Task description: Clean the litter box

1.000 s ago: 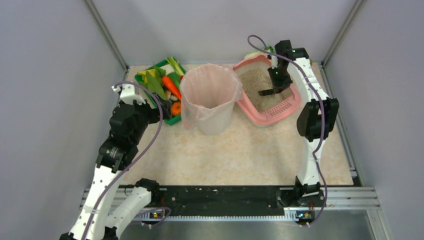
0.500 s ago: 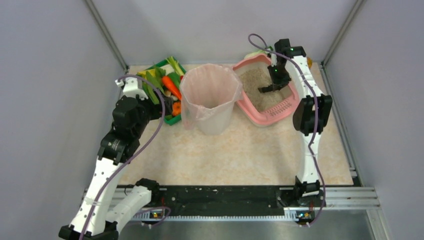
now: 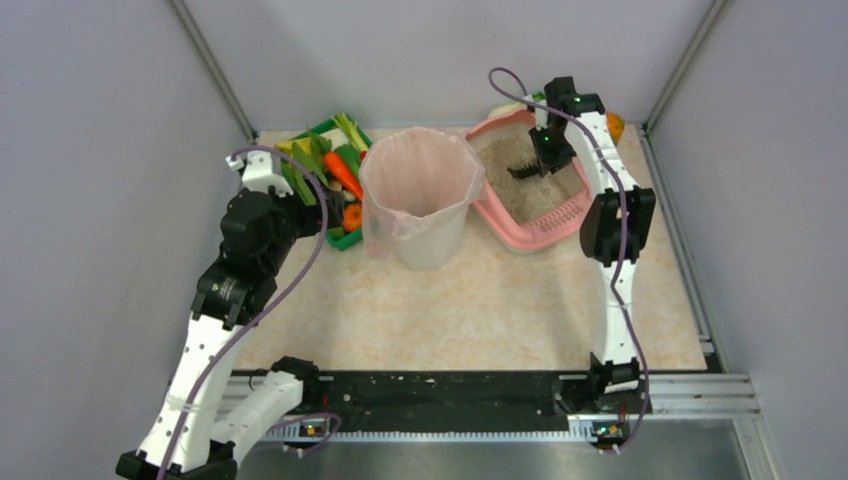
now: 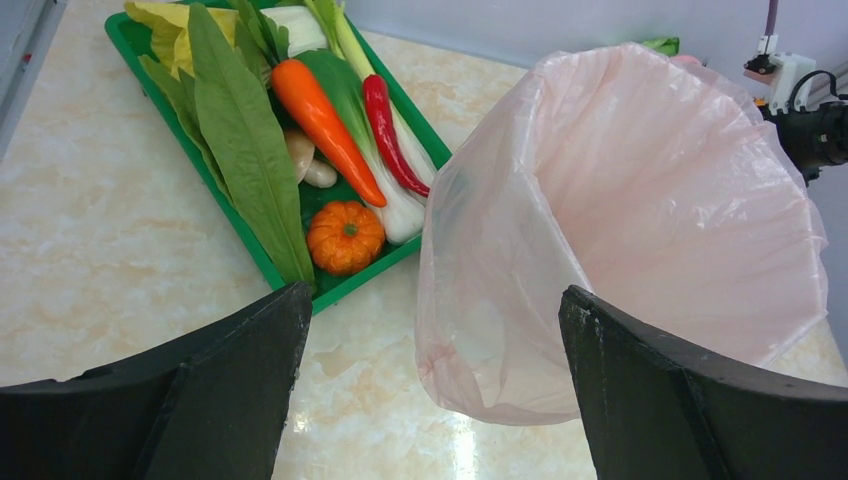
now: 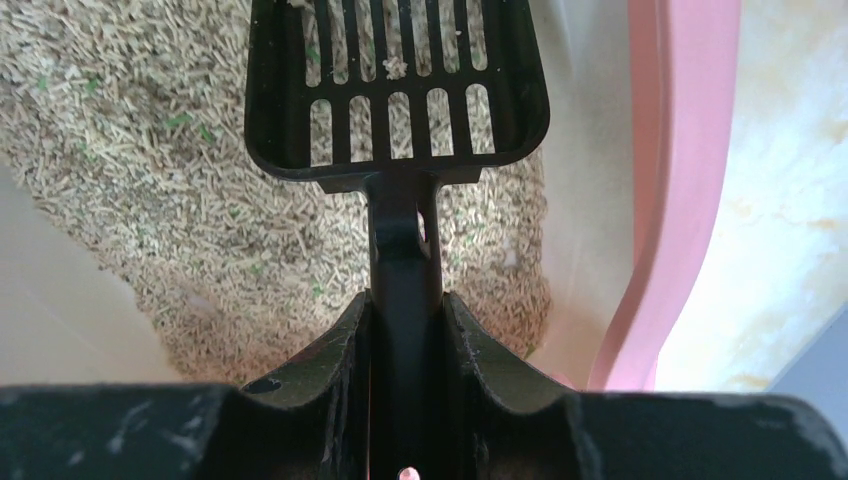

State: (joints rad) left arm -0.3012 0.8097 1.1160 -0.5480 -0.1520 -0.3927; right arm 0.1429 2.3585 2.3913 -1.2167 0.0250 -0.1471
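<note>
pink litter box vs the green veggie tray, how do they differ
The pink rounded plastic litter box holds beige granular litter; the green rectangular plastic tray holds vegetables. The litter box sits right of the pink-lined bin, the green tray left. A black slotted scoop is over the litter box, none over the green tray. Both are shallow rimmed trays.

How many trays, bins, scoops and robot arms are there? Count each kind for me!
Trays: 2 (green vegetable tray, pink litter box)
Bins: 1 (pink-lined bin)
Scoops: 1 (black scoop, held over the litter)
Robot arms: 2 (left arm, right arm)
Total: 6
</note>
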